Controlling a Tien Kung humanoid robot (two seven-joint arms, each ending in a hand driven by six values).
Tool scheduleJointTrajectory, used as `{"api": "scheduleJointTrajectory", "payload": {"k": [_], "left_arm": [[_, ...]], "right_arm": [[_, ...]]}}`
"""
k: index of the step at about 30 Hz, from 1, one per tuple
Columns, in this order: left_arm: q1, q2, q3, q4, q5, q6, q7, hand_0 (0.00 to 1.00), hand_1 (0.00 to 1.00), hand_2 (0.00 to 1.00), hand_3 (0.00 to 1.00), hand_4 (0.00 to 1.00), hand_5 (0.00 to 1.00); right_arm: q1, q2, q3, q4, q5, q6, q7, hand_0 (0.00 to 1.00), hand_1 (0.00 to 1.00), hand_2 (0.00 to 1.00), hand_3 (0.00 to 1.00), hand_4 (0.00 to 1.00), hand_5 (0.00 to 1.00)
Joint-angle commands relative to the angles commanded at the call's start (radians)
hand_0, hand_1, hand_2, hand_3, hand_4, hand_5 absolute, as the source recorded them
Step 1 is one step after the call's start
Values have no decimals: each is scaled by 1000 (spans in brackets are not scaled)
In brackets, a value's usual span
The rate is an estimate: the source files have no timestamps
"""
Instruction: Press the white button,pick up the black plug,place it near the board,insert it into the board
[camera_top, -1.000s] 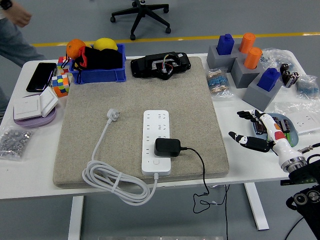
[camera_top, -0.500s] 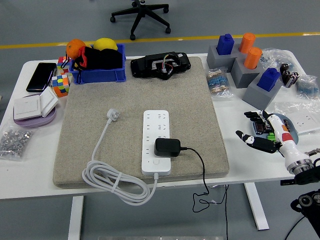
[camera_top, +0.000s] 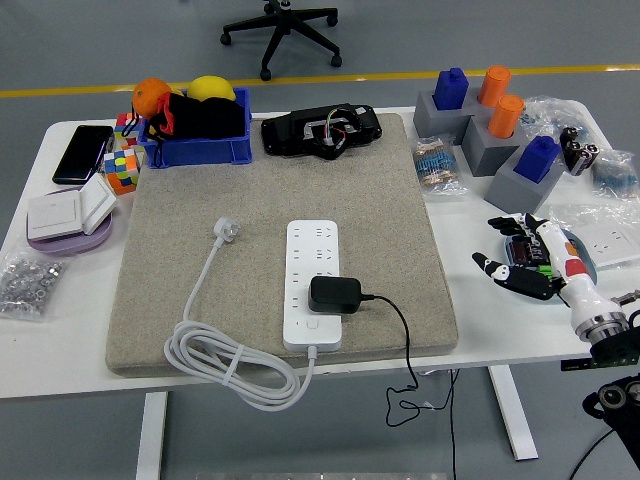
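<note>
Black rectangular plastic plug (camera_top: 335, 294) sits seated on the white oblong power strip board (camera_top: 314, 283) mid felt mat, right hand (camera_top: 520, 262) hovers empty with fingers spread over the counter's (camera_top: 500, 330) right side (left arm unseen), so task looks finished, next just retreat.

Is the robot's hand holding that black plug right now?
No, the right hand is open, off to the right, while the black plug sits on the white power strip.
</note>
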Motion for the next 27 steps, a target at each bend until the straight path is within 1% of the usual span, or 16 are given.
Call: {"api": "scheduleJointTrajectory", "payload": {"k": [6,12,13,17,23,27], "left_arm": [[0,1,-2,0,-4,2,-1,466,496,512,582,589,267],[-4,-6,1,0,-29,16,-13,466,496,513,582,589,267],[-4,-6,2,0,-30,16,-13,466,496,513,583,573,294],[0,-7,6,0,-26,12,-8,466,496,513,583,573,294],[16,-8,6,0,4,0,5,466,496,514,582,584,285],[22,-8,28,0,-17,-2,4,467,496,514,580,587,275]], "right_arm": [[6,-5,-27,3,5,2,0,734,684,660,638,844,275],[12,-23,-52,11,10,7,1,732,683,652,636,836,265],[12,-23,-52,11,9,8,1,729,678,651,635,831,259],[14,-23,-51,13,8,9,1,729,678,651,635,831,259],[11,-23,-50,13,5,19,0,728,678,644,634,826,254],[0,-17,-41,16,-3,22,-4,726,675,640,632,825,253]]}}
